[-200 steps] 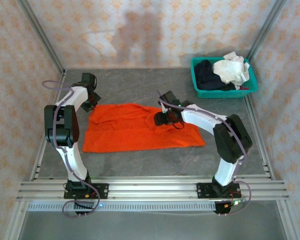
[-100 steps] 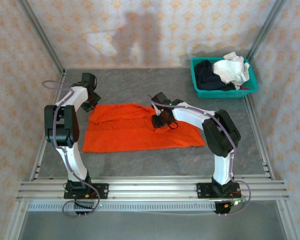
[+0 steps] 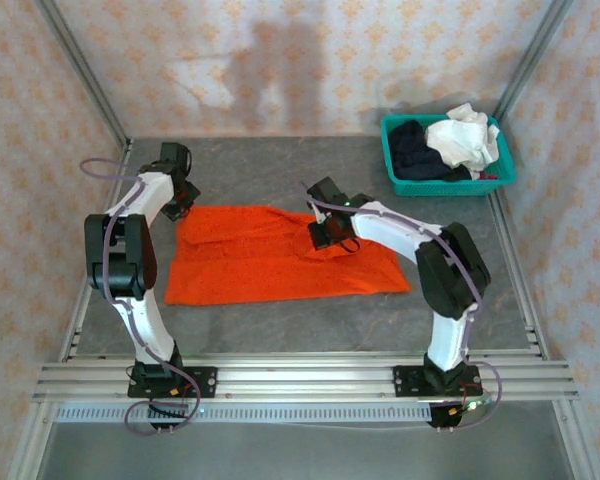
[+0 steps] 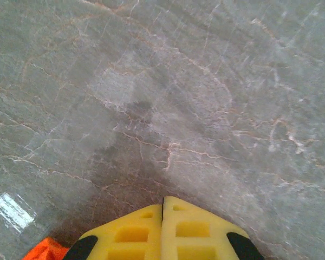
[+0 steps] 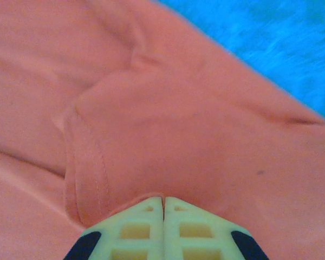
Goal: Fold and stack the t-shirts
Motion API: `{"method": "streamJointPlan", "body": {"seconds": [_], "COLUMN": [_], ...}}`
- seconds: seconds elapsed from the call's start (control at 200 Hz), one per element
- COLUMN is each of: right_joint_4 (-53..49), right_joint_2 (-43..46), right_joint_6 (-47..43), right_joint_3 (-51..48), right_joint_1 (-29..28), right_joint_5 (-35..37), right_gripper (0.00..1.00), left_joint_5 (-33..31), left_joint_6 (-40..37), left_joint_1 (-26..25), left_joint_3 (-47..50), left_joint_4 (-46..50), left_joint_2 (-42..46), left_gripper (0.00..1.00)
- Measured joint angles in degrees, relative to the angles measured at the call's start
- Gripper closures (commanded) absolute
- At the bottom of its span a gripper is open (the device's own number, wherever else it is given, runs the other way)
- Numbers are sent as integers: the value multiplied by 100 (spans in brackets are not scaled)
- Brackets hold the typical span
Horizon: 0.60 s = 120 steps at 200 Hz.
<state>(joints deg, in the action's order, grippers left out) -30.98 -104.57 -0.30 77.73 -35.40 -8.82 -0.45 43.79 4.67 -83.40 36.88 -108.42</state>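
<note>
The orange t-shirt (image 3: 260, 262) lies spread on the grey table, with a raised fold near its right shoulder. My right gripper (image 3: 321, 237) is down on that fold. In the right wrist view its jaws (image 5: 163, 199) are shut, pinching a ridge of the orange t-shirt (image 5: 179, 124) beside a stitched hem. My left gripper (image 3: 184, 207) rests at the shirt's back left corner. In the left wrist view it (image 4: 163, 199) is shut over bare table, no cloth showing between the jaws, and a scrap of orange t-shirt (image 4: 43, 250) lies to their left. A white t-shirt (image 3: 465, 140) and a navy t-shirt (image 3: 412, 148) lie bunched in the basket.
The teal mesh basket (image 3: 450, 186) stands in the back right corner. Metal frame rails run along the table's left, right and near edges. Bare grey table (image 3: 270, 175) lies behind the orange shirt and in front of it.
My right gripper has closed on the orange cloth and shifted a little toward the back left. The left gripper stays shut at the shirt's corner.
</note>
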Motion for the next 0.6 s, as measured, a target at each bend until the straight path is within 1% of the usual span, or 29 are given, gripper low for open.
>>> {"method": "streamJointPlan", "body": {"seconds": [0.1,0.195,0.41,0.6], "right_joint_4": [142,197,306,343], "right_joint_2": [297,407,413,289], "right_joint_6": [-15,-96,-343,-544], "right_joint_3": [13,164,706,1268], "right_joint_1": [247,542,1161,1580], "right_joint_5": [170,337,566,581], "right_gripper": [100,100,100,100], "left_joint_5": [4,4,-2,-50], "left_joint_6": [-2,-33,-111,-232], "left_joint_1": [0,0,0,0], "left_joint_3": [-2,-17,-94,-125], "left_joint_4": [0,20,151,199], "left_joint_2": [192,334,507,542], "left_gripper": [100,100,100,100]}}
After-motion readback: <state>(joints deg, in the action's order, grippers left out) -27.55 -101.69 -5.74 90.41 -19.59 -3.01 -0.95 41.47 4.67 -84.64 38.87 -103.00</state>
